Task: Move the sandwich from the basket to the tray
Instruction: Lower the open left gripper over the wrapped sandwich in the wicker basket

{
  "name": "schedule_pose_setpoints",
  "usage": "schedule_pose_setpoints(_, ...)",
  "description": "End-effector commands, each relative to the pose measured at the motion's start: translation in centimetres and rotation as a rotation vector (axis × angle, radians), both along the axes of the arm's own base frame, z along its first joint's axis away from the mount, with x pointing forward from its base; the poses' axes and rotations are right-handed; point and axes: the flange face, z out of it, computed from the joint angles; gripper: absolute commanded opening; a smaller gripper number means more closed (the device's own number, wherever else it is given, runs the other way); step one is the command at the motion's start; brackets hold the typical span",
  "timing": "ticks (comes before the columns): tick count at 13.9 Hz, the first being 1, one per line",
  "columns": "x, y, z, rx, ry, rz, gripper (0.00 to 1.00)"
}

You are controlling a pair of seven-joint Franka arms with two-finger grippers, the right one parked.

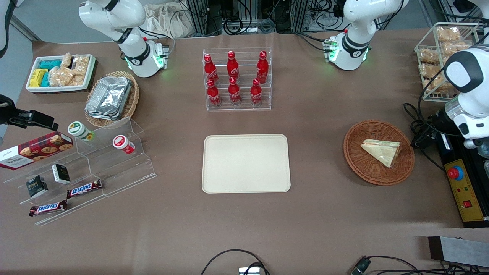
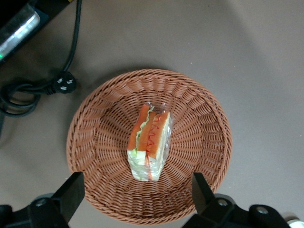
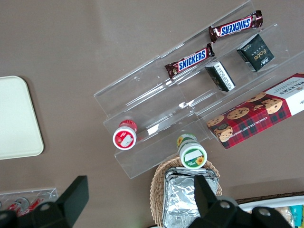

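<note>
- The clear stepped display stand (image 1: 88,168) stood toward the parked arm's end of the counter (image 1: 244,229), holding Snickers bars (image 1: 84,188), small dark boxes (image 1: 61,173) and a cookie box (image 1: 34,149)
- The tray (image 1: 246,163) lay flat near the counter's middle, bare, nearer the front camera than the rack of red bottles (image 1: 237,79)
- The basket (image 1: 355,160) sat toward the working arm's end, well apart from the tray
- The sandwich (image 1: 382,151) lay in the basket, wrapped (orange and green filling showing along its edge (image 2: 148,142))
- The end effector (image 2: 135,190) hung above the basket, its fingers (image 2: 71,192) spread wide apart with the sandwich between them in the wrist view, touching nothing
</note>
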Motion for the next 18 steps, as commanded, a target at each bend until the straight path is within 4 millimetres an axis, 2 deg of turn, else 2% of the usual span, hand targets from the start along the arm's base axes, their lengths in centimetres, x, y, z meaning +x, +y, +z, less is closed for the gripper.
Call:
schedule_pose_setpoints(1,-0.7,-0.3,-2.6,-0.013,-0.038,0.047,1.00)
schedule_pose_setpoints(3,-0.9,-0.4,-4.8,-0.003,-0.052,0.053,1.00)
schedule_pose_setpoints(8,-1.1,-0.8,-8.6,0.005,-0.064,0.063,1.00)
schedule_pose_setpoints(10,-1.0,-0.9,-9.0,-0.007,-0.067,0.078,1.00)
schedule_pose_setpoints(12,-0.9,-2.0,-9.8,-0.006,-0.069,0.062,1.00)
schedule_pose_setpoints(18,-0.7,-2.1,-11.7,0.002,-0.082,0.065,1.00)
